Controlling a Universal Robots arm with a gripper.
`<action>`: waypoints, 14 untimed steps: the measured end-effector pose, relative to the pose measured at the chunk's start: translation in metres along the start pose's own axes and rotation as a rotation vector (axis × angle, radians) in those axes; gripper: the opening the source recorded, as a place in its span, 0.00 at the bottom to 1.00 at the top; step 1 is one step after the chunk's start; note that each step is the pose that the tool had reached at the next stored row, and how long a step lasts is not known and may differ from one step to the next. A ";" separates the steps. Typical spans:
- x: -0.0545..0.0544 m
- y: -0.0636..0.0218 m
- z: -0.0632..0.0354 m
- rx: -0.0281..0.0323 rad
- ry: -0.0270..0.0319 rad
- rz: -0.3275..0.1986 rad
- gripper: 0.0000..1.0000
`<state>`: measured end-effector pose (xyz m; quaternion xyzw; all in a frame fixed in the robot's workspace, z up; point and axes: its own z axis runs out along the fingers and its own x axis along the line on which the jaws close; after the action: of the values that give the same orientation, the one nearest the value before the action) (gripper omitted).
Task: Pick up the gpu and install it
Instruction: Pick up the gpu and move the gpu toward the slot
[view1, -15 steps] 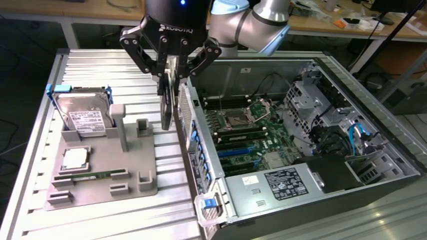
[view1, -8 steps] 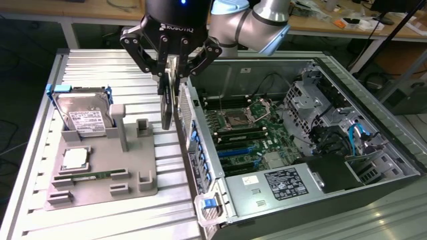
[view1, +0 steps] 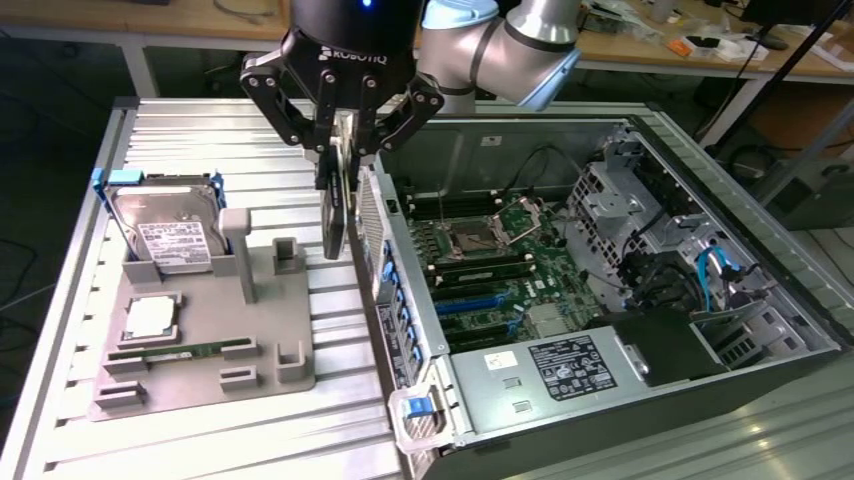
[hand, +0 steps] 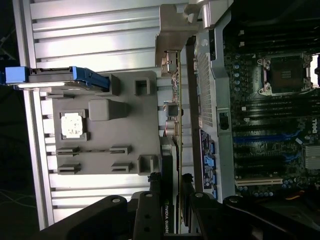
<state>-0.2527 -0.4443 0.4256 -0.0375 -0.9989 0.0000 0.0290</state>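
Nearest in the exterior view, a grey holder tray (view1: 287, 335) on the slatted metal table (view1: 200, 125) carries a narrow green memory stick (view1: 180, 352) and a square chip (view1: 150, 318). To the exterior view's right, the open computer case (view1: 801, 300) lies on its side with its motherboard (view1: 494, 270) exposed. Further back, the gpu (view1: 338, 215) (hand: 171, 125) hangs upright and edge-on between the tray and the case wall, with the hard drive (view1: 167, 235) standing in the tray to the exterior view's left, and the gripper (view1: 346, 152) (hand: 170, 182) above has its fingers clamped on the card's upper edge.
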 end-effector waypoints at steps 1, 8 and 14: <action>0.000 0.0000 0.0000 0.0000 0.0000 0.000 0.27; 0.000 0.0001 -0.0029 0.0002 0.0001 0.000 0.27; -0.010 0.0008 -0.0054 0.0004 0.0002 0.000 0.27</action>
<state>-0.2425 -0.4443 0.4305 -0.0376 -0.9989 0.0002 0.0291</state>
